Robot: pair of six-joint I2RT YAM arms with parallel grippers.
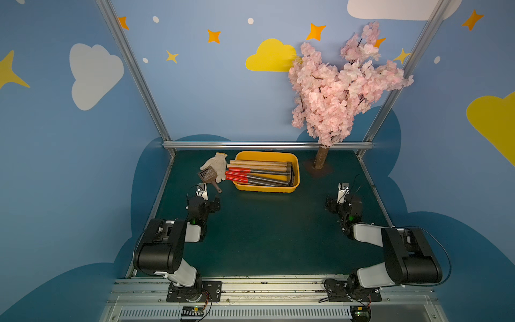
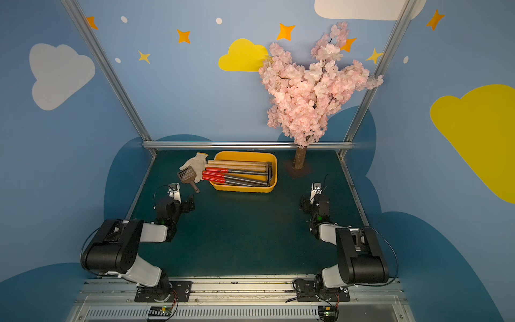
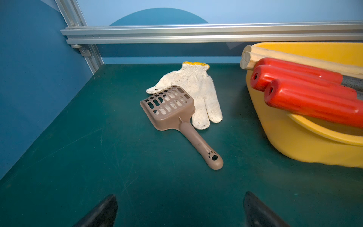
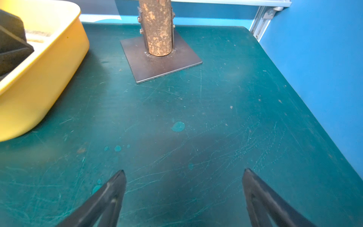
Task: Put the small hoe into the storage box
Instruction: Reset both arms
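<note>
The yellow storage box (image 1: pixel 266 190) (image 2: pixel 242 189) stands at the back middle of the green table. Several long tools lie in it, with red grips (image 1: pixel 237 175) (image 3: pixel 314 102) and wooden handles (image 1: pixel 256 164) sticking out over its left rim. Their dark metal heads (image 1: pixel 291 174) (image 4: pixel 11 45) rest at its right end. Which of them is the small hoe I cannot tell. My left gripper (image 1: pixel 204 196) (image 3: pixel 179 196) is open and empty, just in front of the box's left side. The right gripper (image 1: pixel 343 195) (image 4: pixel 184 171) is open and empty over bare table, right of the box.
A brown slotted scoop (image 1: pixel 208 175) (image 3: pixel 169 108) lies partly on a white work glove (image 1: pixel 218 164) (image 3: pixel 196 86), left of the box and close ahead of my left gripper. A pink blossom tree's trunk (image 1: pixel 320 159) (image 4: pixel 158 29) stands on a metal plate (image 4: pixel 161 64) at back right. Aluminium rails frame the table.
</note>
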